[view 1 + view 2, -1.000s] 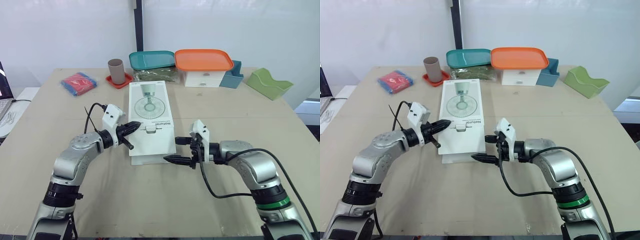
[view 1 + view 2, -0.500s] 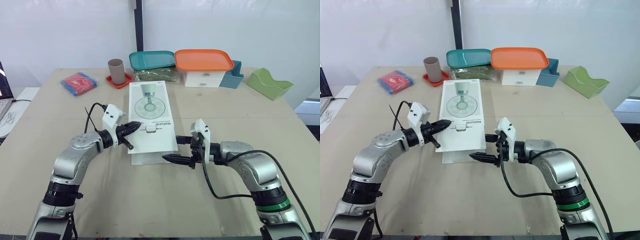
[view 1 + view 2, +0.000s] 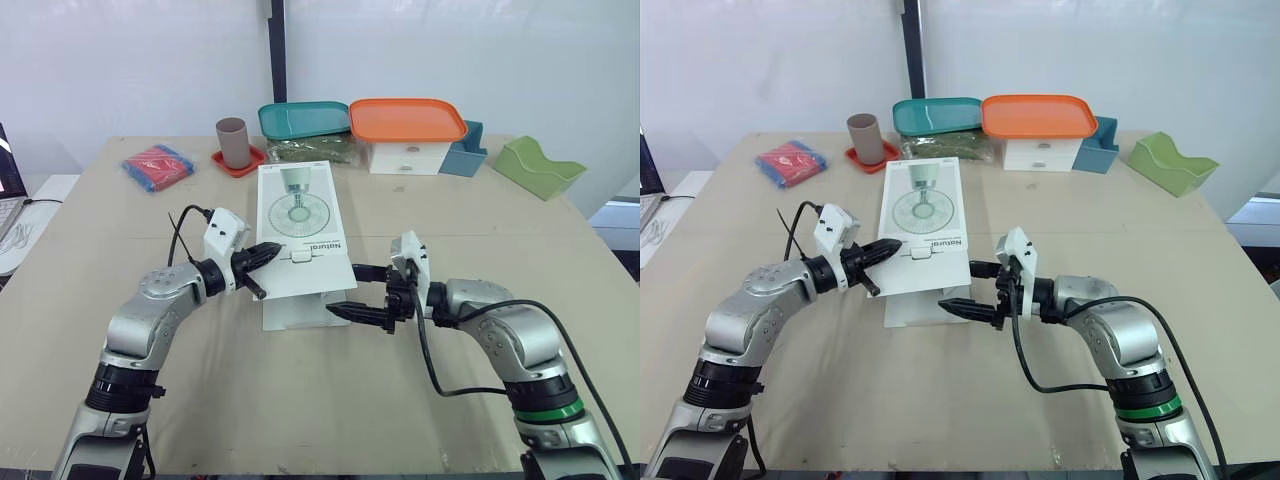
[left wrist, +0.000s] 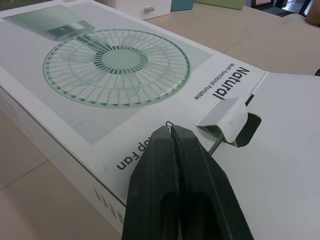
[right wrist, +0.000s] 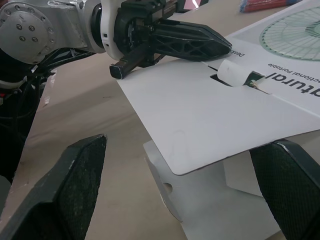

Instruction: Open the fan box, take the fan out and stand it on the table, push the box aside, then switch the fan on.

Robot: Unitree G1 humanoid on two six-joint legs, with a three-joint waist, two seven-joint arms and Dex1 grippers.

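The fan box (image 3: 298, 215) is smooth white cardboard, its printed top faintly satin; its flap (image 5: 200, 120) is plain matt card. The table (image 3: 300, 400) looks like a matt, pale board. My left gripper (image 4: 171, 131) and right gripper (image 3: 343, 290) are smooth black plastic with a dull sheen. The orange lid (image 3: 407, 119) is glossy plastic.

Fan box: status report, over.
Left gripper shut, tip on the fan box top by the tab. Right gripper open at the raised end flap edge. Fan not yet out. Nothing in the way.
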